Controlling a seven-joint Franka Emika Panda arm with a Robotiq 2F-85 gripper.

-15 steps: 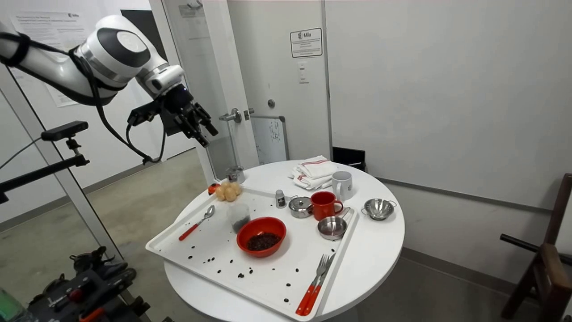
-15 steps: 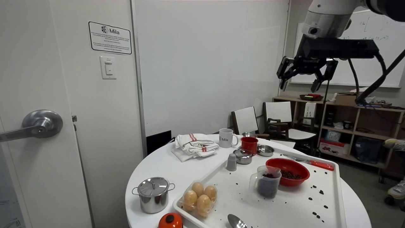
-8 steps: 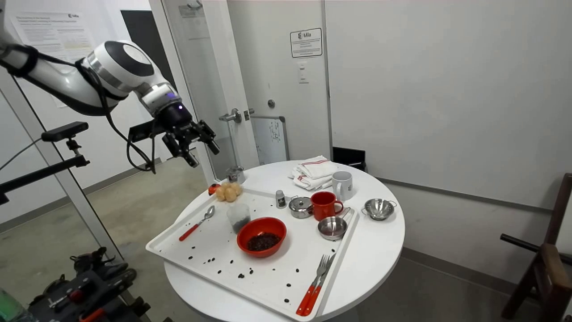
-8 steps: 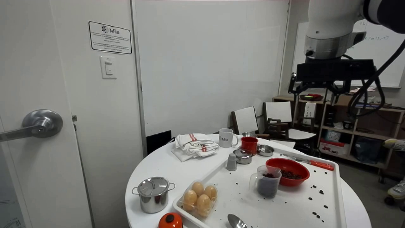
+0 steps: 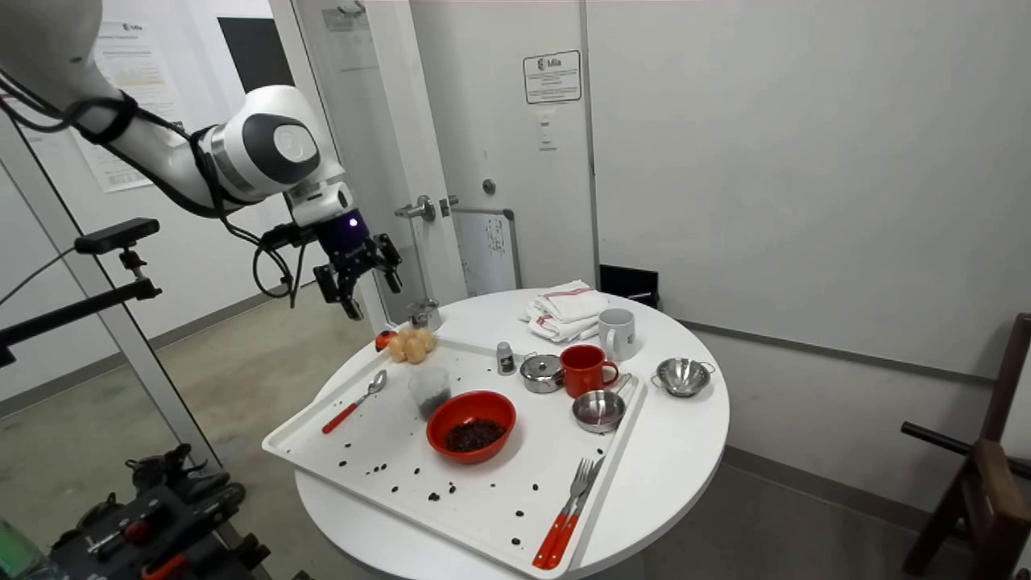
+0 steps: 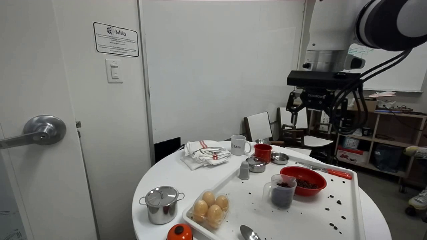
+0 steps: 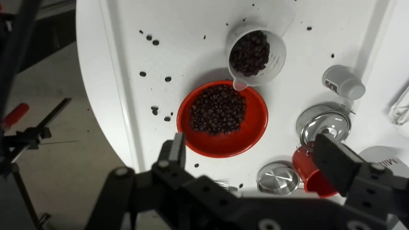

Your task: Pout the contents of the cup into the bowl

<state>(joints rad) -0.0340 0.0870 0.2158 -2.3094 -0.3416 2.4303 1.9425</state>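
The cup is a translucent measuring cup with a handle, part filled with dark beans; it shows in both exterior views (image 5: 431, 393) (image 6: 283, 195) and in the wrist view (image 7: 275, 68). It stands upright, its spout at the rim of the wide red bowl (image 5: 471, 406). The bowl also holds dark beans and shows in an exterior view (image 6: 304, 192) and in the wrist view (image 7: 223, 147). My gripper (image 5: 374, 298) is open and empty, high above the table and apart from both. It also shows in an exterior view (image 6: 318, 126) and in the wrist view (image 7: 249, 140).
A white tray (image 5: 362, 483) carries several loose beans, a spoon (image 5: 354, 403), a grey shaker (image 6: 244, 170), a lidded pot (image 5: 541, 373), a red mug (image 5: 581, 370), a small pan (image 5: 598, 411) and cutlery (image 5: 568, 515). Eggs (image 6: 213, 210) sit at the tray's corner.
My open gripper has come down and tilted to point more straight downward, with the arm moving forward. The cup, the bowl and the other things have not moved.
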